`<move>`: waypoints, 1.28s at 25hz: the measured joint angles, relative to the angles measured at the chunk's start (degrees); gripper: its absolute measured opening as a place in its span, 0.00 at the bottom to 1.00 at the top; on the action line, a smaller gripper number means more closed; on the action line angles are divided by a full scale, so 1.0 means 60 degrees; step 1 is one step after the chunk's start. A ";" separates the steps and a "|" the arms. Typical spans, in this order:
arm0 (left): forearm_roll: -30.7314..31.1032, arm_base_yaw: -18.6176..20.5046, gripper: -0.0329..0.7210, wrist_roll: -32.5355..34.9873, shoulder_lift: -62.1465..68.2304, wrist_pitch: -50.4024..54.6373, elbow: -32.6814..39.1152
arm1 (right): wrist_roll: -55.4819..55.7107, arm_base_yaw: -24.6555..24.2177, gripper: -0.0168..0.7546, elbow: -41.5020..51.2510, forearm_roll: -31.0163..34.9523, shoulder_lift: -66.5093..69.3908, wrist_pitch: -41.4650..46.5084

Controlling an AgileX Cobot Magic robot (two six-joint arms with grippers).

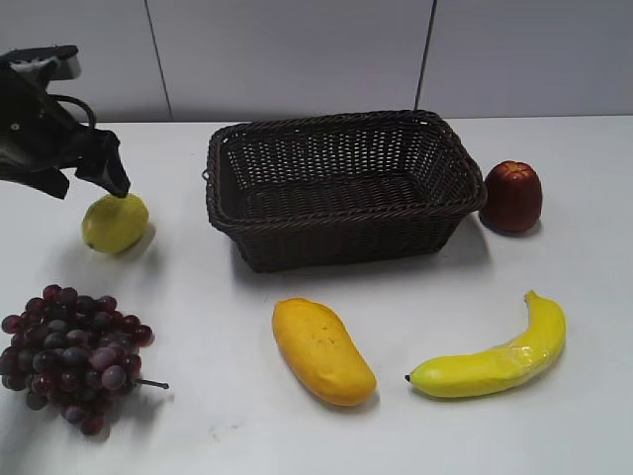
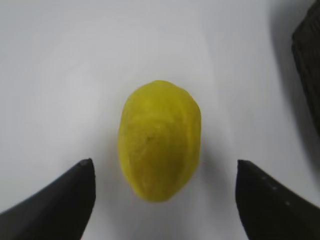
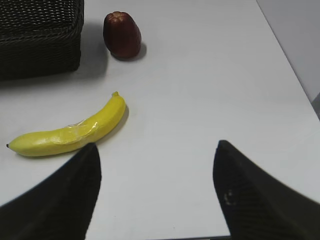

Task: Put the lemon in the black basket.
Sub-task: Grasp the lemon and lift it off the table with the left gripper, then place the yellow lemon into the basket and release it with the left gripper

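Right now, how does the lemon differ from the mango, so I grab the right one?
The lemon is small, roundish and yellow-green; the mango is larger, elongated and orange-yellow. The lemon lies left of the basket, under the open left gripper; the mango lies in front of the basket, with no gripper near it. Both rest on the table, outside the basket.

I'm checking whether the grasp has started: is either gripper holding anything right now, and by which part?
Nothing is held. The left gripper is open above the lemon, fingers clear of its sides. The right gripper is open over bare table.
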 joint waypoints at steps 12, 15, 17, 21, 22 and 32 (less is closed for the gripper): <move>-0.0097 0.0000 0.89 0.0158 0.1931 0.0258 -0.1017 | 0.0000 0.0000 0.76 0.0000 0.0000 0.0000 0.0000; -0.0078 0.0000 0.79 0.0166 0.1931 0.0569 -0.1162 | 0.0000 0.0000 0.76 0.0000 0.0000 0.0000 0.0000; -0.0064 0.0000 0.79 0.0174 0.1931 0.1149 -0.1510 | 0.0000 0.0000 0.76 0.0000 0.0000 0.0000 0.0000; -0.0072 0.0000 0.79 0.0174 0.1861 0.2646 -0.2641 | 0.0000 0.0000 0.76 0.0000 0.0000 0.0000 0.0000; -0.0167 0.0000 0.79 0.0174 0.1778 0.3029 -0.3014 | 0.0000 0.0000 0.76 0.0000 0.0000 0.0000 0.0000; -0.3865 -0.0857 0.79 0.0174 0.1273 0.3426 -0.5953 | 0.0000 0.0000 0.76 0.0000 0.0000 0.0000 0.0000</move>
